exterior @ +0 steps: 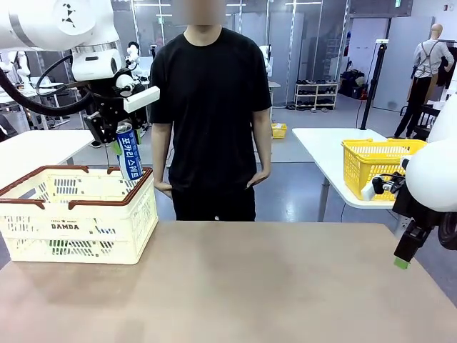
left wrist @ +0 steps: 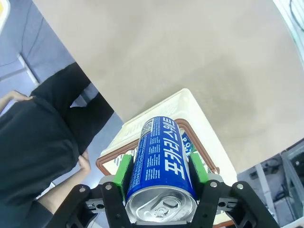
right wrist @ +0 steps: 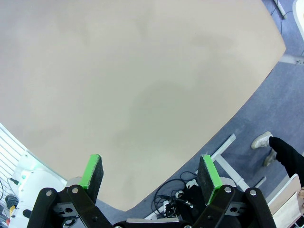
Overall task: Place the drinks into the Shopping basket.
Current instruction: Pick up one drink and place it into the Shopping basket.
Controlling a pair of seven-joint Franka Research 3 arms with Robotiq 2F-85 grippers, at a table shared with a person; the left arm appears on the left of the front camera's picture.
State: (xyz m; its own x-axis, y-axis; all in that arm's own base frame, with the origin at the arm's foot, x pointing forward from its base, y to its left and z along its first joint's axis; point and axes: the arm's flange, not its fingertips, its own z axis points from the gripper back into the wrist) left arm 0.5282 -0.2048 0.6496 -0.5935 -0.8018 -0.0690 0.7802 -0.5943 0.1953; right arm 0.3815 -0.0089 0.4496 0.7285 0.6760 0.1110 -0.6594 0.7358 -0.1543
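Observation:
My left gripper (exterior: 123,146) is shut on a blue can with white lettering (exterior: 129,153), holding it tilted above the far right corner of the cream Shopping basket (exterior: 71,214). In the left wrist view the blue can (left wrist: 161,156) sits between the green pads (left wrist: 124,168), silver top toward the camera, with the basket's brown rim (left wrist: 187,124) beneath it. Something green (exterior: 63,248) shows through the basket's perforated wall. My right gripper (exterior: 403,251) hangs open above the table near its right edge; in the right wrist view its fingers (right wrist: 92,173) stand wide apart over bare table (right wrist: 118,71).
A person (exterior: 211,107) in black stands at the far side with hands at the hips, just right of the basket. A yellow mesh basket (exterior: 378,164) sits on a separate white table at the right. The tan tabletop (exterior: 271,286) stretches between basket and right gripper.

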